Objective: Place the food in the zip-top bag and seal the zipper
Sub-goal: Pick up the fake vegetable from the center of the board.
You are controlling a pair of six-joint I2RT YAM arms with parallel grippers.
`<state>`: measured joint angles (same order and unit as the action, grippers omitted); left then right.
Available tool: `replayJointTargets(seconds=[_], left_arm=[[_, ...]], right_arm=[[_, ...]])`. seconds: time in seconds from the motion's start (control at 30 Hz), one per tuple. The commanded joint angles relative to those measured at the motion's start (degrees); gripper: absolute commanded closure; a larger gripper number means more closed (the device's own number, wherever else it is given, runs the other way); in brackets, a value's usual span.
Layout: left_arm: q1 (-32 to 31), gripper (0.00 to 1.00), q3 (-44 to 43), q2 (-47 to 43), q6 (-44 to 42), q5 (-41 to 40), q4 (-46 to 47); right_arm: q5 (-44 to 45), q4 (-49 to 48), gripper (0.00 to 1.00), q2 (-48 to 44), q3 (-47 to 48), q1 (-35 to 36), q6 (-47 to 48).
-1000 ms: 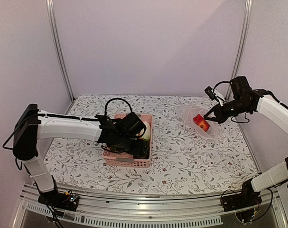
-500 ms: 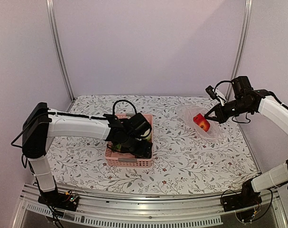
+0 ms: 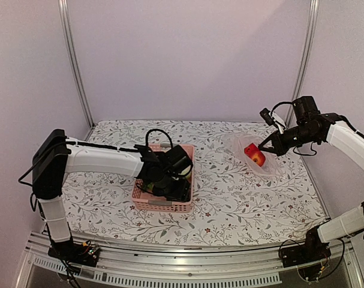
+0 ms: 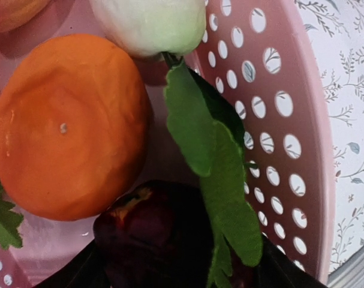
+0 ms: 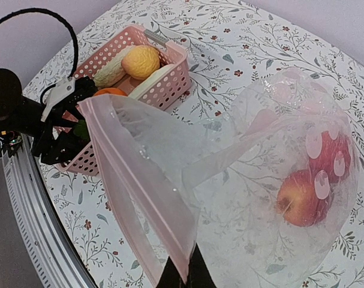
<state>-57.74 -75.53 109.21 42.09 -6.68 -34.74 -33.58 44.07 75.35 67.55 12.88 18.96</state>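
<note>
The clear zip-top bag (image 3: 261, 157) lies at the right with two red fruits (image 5: 301, 198) inside. My right gripper (image 5: 184, 277) is shut on the bag's mouth edge and holds the zipper strip (image 5: 134, 180) lifted; it also shows in the top view (image 3: 269, 144). My left gripper (image 3: 170, 180) is down in the pink basket (image 3: 164, 207). Its jaws stand on either side of a dark red fruit (image 4: 152, 240), touching it. An orange (image 4: 68, 126) and a white radish (image 4: 152, 24) with green leaves (image 4: 211, 150) lie beside it.
The basket wall (image 4: 277, 120) is close on the left gripper's right. A yellow round piece (image 5: 140, 60) and a beige piece (image 5: 113, 72) lie at the basket's far end. Metal frame posts stand at the back corners, and a rail runs along the near edge.
My left arm has moved a little to the right and settled lower in the basket. The right arm and the bag have stayed still.
</note>
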Motion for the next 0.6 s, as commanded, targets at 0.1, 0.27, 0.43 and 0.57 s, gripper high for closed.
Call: replayJointTargets(seconds=[0.1, 0.27, 0.43, 0.57], left_arm=[[0.72, 0.29, 0.15, -4.70, -0.95, -3.16, -4.48], [0.83, 0.29, 0.86, -8.14, -1.88, -6.37, -6.55], [1.11, 0.29, 0.82, -11.55, -2.11, -9.50, -9.07], [1.39, 0.29, 0.74, -14.32, -1.99, -11.97, -10.92]], right_arm=[[-0.36, -0.48, 1.00, -1.03, -0.27, 0.23, 0.28], [-0.32, -0.32, 1.00, -0.44, 0.28, 0.21, 0.23], [-0.83, -0.15, 1.00, 0.37, 0.83, 0.26, 0.21], [-0.34, 0.42, 1.00, 1.10, 1.91, 0.29, 0.11]])
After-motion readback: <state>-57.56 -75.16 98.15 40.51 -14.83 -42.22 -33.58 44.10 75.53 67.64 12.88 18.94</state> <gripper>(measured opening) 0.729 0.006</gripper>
